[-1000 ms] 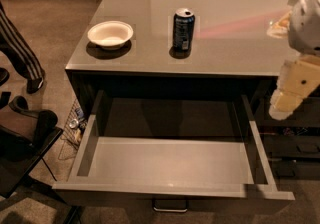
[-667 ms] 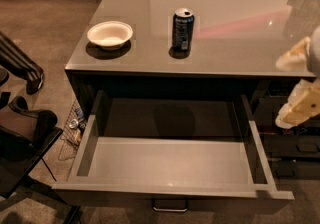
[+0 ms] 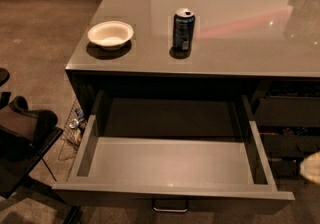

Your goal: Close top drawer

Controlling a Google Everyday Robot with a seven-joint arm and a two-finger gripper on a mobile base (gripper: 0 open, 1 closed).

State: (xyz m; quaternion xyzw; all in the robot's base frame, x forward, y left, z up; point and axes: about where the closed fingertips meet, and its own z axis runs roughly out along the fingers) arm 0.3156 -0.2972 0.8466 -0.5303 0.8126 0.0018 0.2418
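Standing pulled far out of the cabinet, the top drawer (image 3: pixel 170 160) shows its whole light grey interior, with nothing in it. Its dark front lies at the bottom edge of the view, with the small metal handle (image 3: pixel 170 206) at centre just below. Closure is judged not yet begun.

The gripper (image 3: pixel 312 167) appears only as a pale shape low at the right edge of the view, beside the drawer's right front corner and apart from it. Whether it is open or closed cannot be told.

Risks noted:

1. Off-centre push. Contact at the right corner rather than near the handle could rack so wide a drawer on its runners and jam it part-way.
2. Missed contact. From its position off to the side, the gripper could slide past the front or catch the side wall.
3. Hard closure. A forceful shove could jolt the counter (image 3: pixel 240 23). The soda can (image 3: pixel 183 30), upright near the front edge, might tip, and the white bowl (image 3: pixel 110 34) to its left could shift.
4. Obstruction. The dark compartments (image 3: pixel 287 113) right of the drawer stand close to the arm's likely path.
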